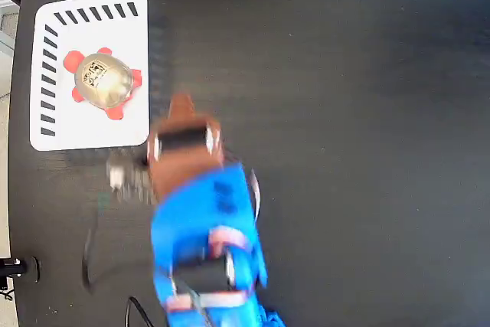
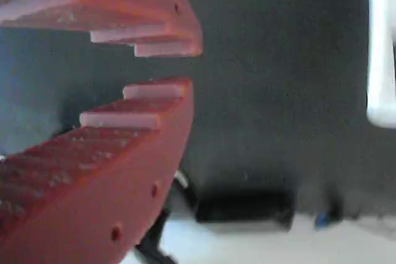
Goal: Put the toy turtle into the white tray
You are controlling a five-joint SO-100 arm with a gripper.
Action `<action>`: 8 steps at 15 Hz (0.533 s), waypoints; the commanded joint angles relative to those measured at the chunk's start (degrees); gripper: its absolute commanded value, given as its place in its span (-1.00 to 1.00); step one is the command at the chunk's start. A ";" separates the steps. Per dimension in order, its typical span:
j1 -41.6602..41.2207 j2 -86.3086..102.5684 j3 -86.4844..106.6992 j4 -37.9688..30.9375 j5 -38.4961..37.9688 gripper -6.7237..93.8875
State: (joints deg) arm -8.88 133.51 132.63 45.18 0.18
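Turtle (image 1: 106, 80) sits inside the tray (image 1: 130, 124) at the tabletop's (image 1: 344, 112) far left in the fixed view, shell up, clear of the slotted edges. Jaws (image 2: 166, 66) are slightly parted and pinch nothing; only a narrow gap shows between the tips in the wrist view. Placement looks done, so the step in hand is judged to be retreat: best to lift clear without brushing the tray's right rim. The fixed view shows turtle and blurred arm (image 1: 203, 227); the wrist view shows only a tray corner (image 2: 382, 47), no turtle.
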 commanded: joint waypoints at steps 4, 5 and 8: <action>-1.76 23.55 26.89 -1.05 2.11 -0.87; 0.18 25.31 29.62 -1.05 2.11 -0.87; 4.39 33.57 32.96 5.98 1.41 -0.87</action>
State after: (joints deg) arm -5.80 163.21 165.94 49.04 1.23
